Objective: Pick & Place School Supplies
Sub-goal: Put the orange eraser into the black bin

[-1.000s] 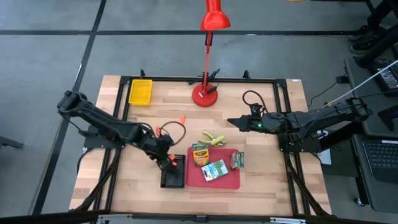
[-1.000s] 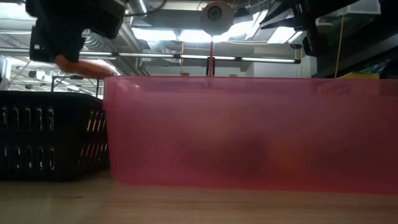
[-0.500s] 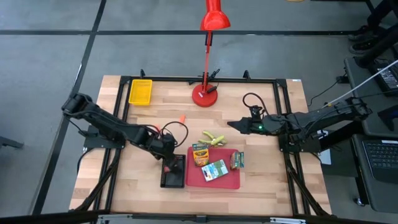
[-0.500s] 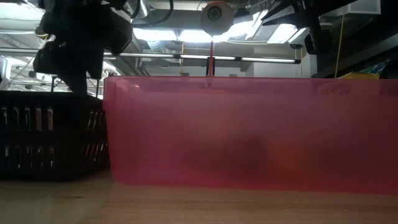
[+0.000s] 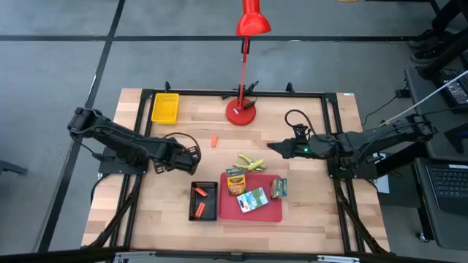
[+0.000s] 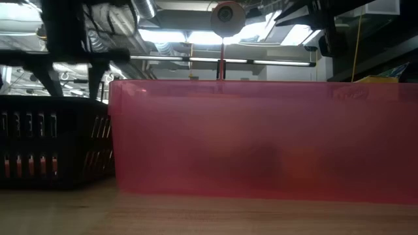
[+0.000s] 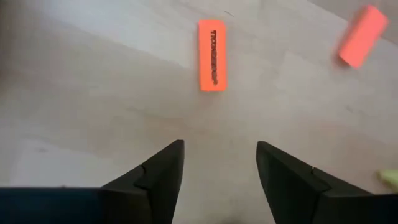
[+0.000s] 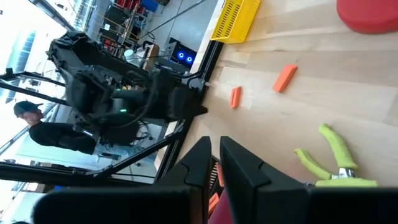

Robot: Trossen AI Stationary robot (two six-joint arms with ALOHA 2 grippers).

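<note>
Two short orange sticks (image 5: 201, 200) lie in the black tray (image 5: 203, 216). A third orange stick (image 5: 214, 140) lies on the bare table. In the left wrist view it (image 7: 212, 55) lies just ahead of my open left gripper (image 7: 219, 149), with another stick (image 7: 362, 36) farther off. Three packs lie in the red tray (image 5: 272, 214). The yellow-green scissors-like tool (image 5: 251, 162) lies on the table beyond that tray. My right gripper (image 5: 274, 145) hangs shut and empty to the tool's right.
The red desk lamp's base (image 5: 240, 111) stands at the far middle, and a yellow tray (image 5: 164, 107) at the far left. In the low view the red tray's wall (image 6: 261, 137) and the black tray (image 6: 52, 140) fill the front. A person (image 8: 31, 118) stands beyond the table.
My left gripper, shut on an orange stick above the black tray, has opened and let it go. The stick now lies in the tray. The gripper has then drawn back toward the far edge and a little left, to the sticks on the table.
</note>
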